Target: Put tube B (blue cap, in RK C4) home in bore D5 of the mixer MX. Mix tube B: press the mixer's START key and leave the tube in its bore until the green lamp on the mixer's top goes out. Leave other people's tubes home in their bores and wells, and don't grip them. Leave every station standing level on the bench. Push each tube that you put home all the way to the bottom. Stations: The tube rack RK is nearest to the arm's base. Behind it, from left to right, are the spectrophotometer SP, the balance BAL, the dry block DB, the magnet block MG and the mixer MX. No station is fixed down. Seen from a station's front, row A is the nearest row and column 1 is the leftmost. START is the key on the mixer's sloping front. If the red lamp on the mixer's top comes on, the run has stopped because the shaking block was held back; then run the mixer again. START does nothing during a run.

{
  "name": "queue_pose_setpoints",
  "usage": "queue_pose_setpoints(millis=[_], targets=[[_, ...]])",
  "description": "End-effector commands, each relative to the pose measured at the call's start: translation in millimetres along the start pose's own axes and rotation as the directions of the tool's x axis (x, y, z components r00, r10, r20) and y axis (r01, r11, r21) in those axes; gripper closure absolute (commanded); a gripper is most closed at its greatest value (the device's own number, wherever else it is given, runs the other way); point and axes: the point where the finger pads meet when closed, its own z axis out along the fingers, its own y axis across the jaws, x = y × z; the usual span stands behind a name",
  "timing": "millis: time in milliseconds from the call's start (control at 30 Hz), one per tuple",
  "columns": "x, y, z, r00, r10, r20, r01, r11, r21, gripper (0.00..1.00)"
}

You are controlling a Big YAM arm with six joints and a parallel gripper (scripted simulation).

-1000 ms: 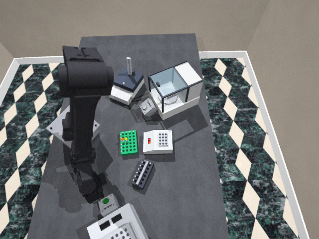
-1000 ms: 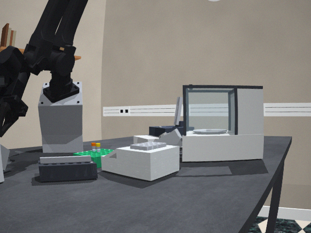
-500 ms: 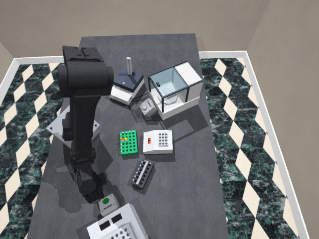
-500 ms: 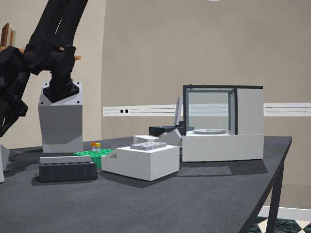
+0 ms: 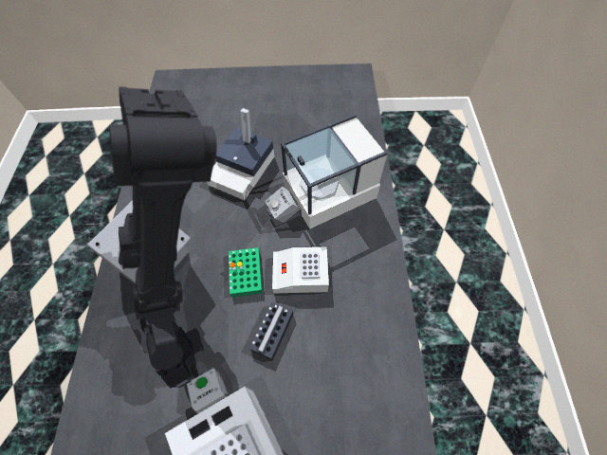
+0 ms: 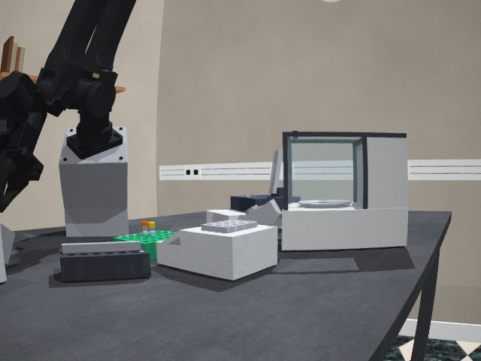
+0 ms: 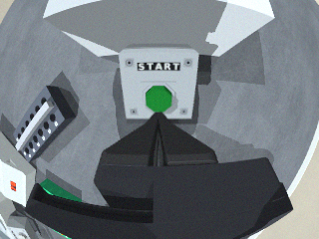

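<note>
My gripper [image 7: 158,118] is shut and empty. Its fingertips point at the lower edge of the green START key [image 7: 159,99] on its grey plate; I cannot tell if they touch. In the top view the gripper [image 5: 178,376] is low beside the key [image 5: 201,382] at the front of the mixer MX [image 5: 223,433]. The two lamp windows [image 5: 211,422] on the mixer's top look dark. Only part of the mixer's bores shows, and no blue-capped tube is in view. The green rack RK [image 5: 245,270] holds an orange-capped tube [image 5: 232,264] and a yellow-capped tube [image 5: 239,264].
The white dry block [image 5: 300,269] stands right of the rack, and the dark magnet block [image 5: 271,331] lies between it and the mixer. Behind are the glass-walled balance [image 5: 333,169], the spectrophotometer [image 5: 241,164] and a small knob box [image 5: 279,203]. My arm's pedestal [image 6: 94,182] stands at the left.
</note>
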Motion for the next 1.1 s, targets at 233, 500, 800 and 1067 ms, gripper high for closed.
queue_pose_setpoints(millis=[233,500,800,1067], targets=[[-11,2,8.6,1.0,0.0,0.023,0.0,1.0,-0.006,1.0],[-10,2,12.5,1.0,0.001,0.022,-0.001,1.0,-0.006,1.0],[-9,2,18.2,1.0,0.002,0.02,-0.002,1.0,-0.005,1.0],[-8,2,22.1,1.0,0.002,0.019,-0.002,1.0,-0.005,1.0]])
